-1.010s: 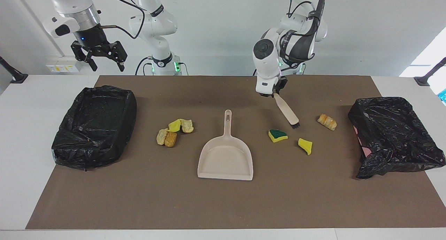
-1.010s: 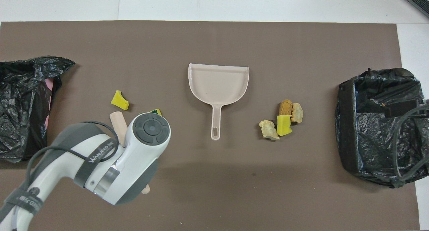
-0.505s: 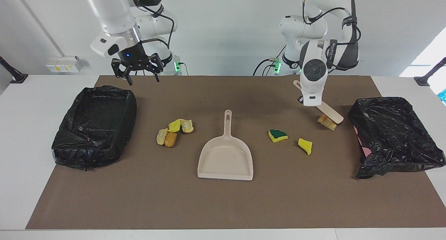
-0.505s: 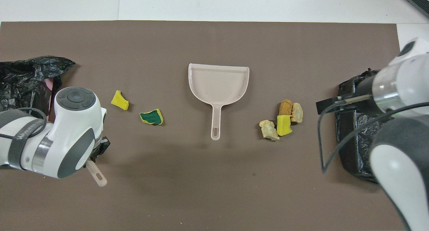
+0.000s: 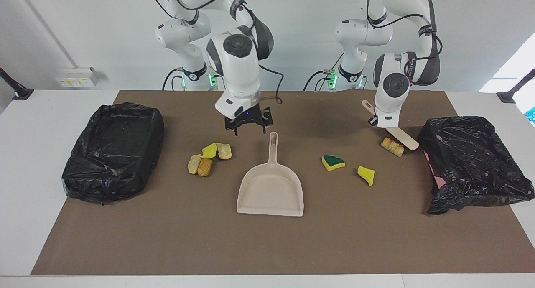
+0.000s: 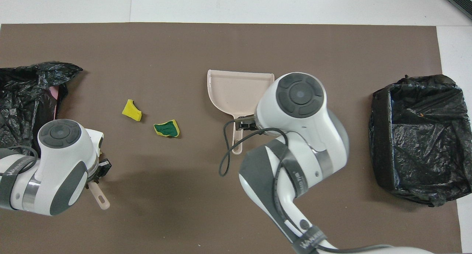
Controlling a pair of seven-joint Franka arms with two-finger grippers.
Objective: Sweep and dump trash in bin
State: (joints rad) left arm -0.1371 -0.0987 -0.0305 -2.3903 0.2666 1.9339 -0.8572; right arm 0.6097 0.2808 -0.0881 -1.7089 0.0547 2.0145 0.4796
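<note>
My left gripper (image 5: 375,121) is shut on the beige hand brush (image 5: 400,136), which slants down so that its lower end sits right beside a tan bread lump (image 5: 392,146). A green-topped sponge chunk (image 5: 333,162) and a yellow chunk (image 5: 366,175) lie between that lump and the beige dustpan (image 5: 271,189). More trash, a yellow chunk with tan lumps (image 5: 209,158), is piled beside the pan toward the right arm's end. My right gripper (image 5: 250,131) hangs open, well above the mat beside the dustpan's handle tip (image 5: 273,137). In the overhead view the right arm hides that pile.
One black-bagged bin (image 5: 113,152) stands at the right arm's end of the brown mat, another (image 5: 472,162) at the left arm's end. From overhead I see the green sponge (image 6: 166,128), the yellow chunk (image 6: 131,110) and the brush's handle end (image 6: 100,198).
My right arm has swung from above its bin to the middle and come lower above the dustpan's handle. My left arm carried the brush from the green sponge to the bread lump.
</note>
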